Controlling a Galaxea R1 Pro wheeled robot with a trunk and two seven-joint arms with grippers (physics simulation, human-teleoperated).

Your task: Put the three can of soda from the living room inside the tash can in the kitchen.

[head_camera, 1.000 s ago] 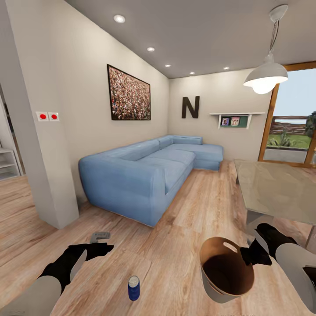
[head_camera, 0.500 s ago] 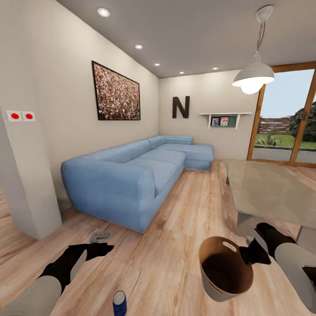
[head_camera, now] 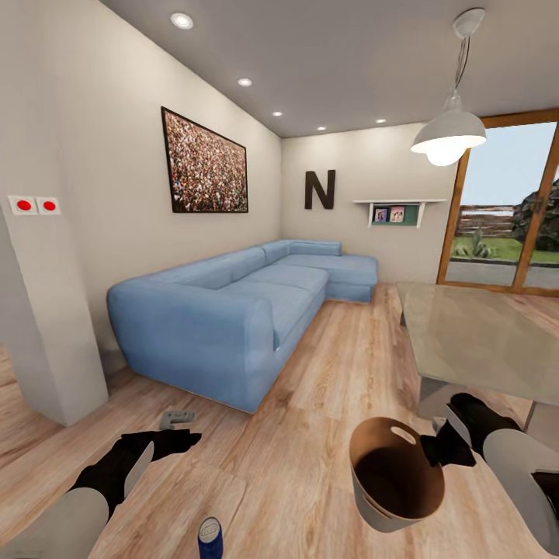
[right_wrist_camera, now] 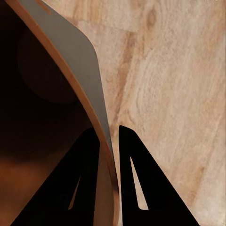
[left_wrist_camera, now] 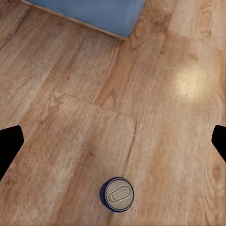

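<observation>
1. Soda can (head_camera: 210, 537), dark blue with grey top: upright on the wood plank floor (head_camera: 310, 435), at the lower edge of the head view, between the two arms and nearer the left one. Seen top-on from the left wrist (left_wrist_camera: 117, 195); long axis vertical; print on the side too small to read.
2. Blue corner sofa (head_camera: 233, 310): largest object, along the left wall, well apart from the can.
3. Grey low table (head_camera: 481, 341): to the right, just beyond the right arm.
4. Framed crowd picture (head_camera: 206, 163) and wall letter "N" (head_camera: 320, 189), the one legible character; two red buttons (head_camera: 36, 206) on the pillar, unlabelled.
5. Trash can (head_camera: 396, 485): tan inside, pale outside, held off the floor with mouth tilted up; nothing visible inside.
6. Right gripper (right_wrist_camera: 109, 141): fingers pressed on the bin's rim, one inside the wall, one outside.
7. Left gripper (head_camera: 182, 441): spread wide and carrying nothing, dark fingertips (left_wrist_camera: 9, 146) at both edges of its wrist view; can lies ahead of and below it, slightly off centre. Likely next: stay in place while the right arm moves the bin forward and up.
8. Small grey object (head_camera: 177, 418) on the floor by the sofa: unidentifiable.
</observation>
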